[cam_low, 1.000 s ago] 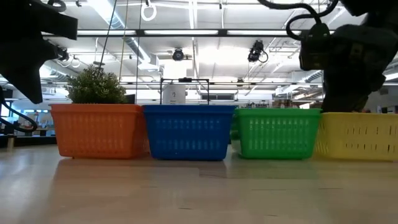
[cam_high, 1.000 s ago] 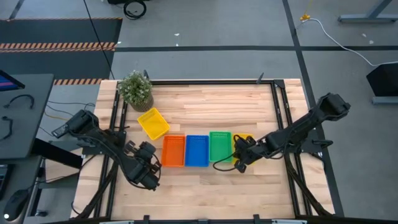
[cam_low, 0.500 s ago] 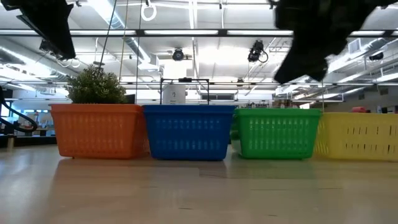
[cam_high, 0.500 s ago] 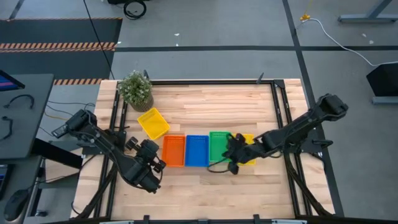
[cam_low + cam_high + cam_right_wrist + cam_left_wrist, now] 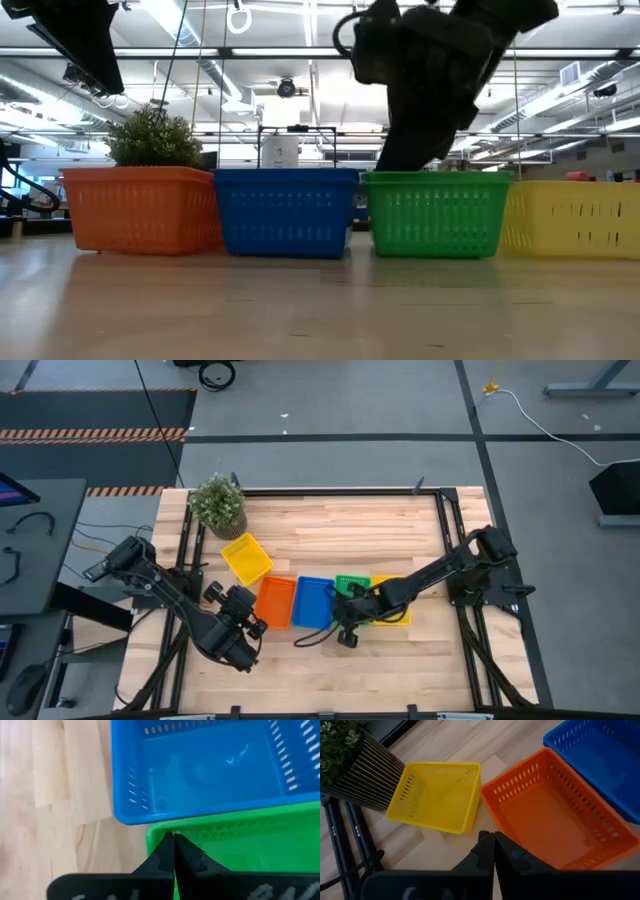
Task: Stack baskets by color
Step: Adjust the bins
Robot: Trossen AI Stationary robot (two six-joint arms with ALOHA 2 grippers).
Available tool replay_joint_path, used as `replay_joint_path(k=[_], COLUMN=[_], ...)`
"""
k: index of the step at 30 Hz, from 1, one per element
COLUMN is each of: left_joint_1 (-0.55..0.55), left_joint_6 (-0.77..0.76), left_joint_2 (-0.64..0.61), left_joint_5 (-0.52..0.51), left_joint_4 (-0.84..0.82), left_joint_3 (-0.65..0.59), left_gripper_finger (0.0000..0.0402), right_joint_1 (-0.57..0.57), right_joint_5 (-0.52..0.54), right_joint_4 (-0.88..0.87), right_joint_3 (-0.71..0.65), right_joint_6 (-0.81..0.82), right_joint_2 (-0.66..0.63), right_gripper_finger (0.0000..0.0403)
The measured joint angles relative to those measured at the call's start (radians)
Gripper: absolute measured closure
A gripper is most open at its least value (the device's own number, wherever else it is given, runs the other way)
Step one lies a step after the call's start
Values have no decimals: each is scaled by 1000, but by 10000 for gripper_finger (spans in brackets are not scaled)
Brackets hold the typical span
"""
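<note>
An orange basket (image 5: 272, 602), a blue basket (image 5: 312, 602), a green basket (image 5: 351, 582) and a yellow basket (image 5: 394, 606) stand side by side in a row on the table. A second yellow basket (image 5: 246, 558) sits apart, near the potted plant. My right gripper (image 5: 172, 836) is shut, with its tips dipped into the green basket at the side next to the blue one. My left gripper (image 5: 493, 836) is shut and hangs above bare table just off the orange basket's left side, touching nothing. My right gripper has its shut fingertips just inside the green basket's rim (image 5: 165, 827), against the wall that faces the blue basket, near a corner. The fingers slant down from the table's right. The green basket stands flat on the table, pressed against the blue basket (image 5: 210, 775).
A potted plant (image 5: 218, 505) stands at the far left of the table. A dark metal frame (image 5: 447, 530) runs along the table's sides. Bare wood lies in front of the row (image 5: 330, 670) and behind it (image 5: 340, 530).
My right gripper has swept toward the table's left, from over the row's yellow basket to the green one. The green, blue and orange baskets have slid a little to the left together, while the yellow one stayed. My left gripper has risen slightly.
</note>
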Motion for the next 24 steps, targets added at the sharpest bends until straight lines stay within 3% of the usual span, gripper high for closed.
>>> replay_joint_path(k=[7,13,16,20,24], left_joint_1=[0,16,32,36,32], left_joint_6=[-33,-134,-111,-62,-58], left_joint_2=[0,1,1,1,2], left_joint_5=[13,128,220,363,375], left_joint_4=[-3,-74,-8,162,356], left_joint_3=[0,-2,-46,-171,-280], left_gripper_finger=[392,397,398,399,400], right_joint_1=[29,92,132,208,278], right_joint_5=[11,210,269,273,273], right_joint_4=[-35,-156,-234,-312,-340], right_joint_3=[8,8,8,8,8], right_joint_6=[-56,-14,26,32,33], right_joint_2=[-51,-125,-152,-183,-208], right_gripper_finger=[402,402,402,402,402])
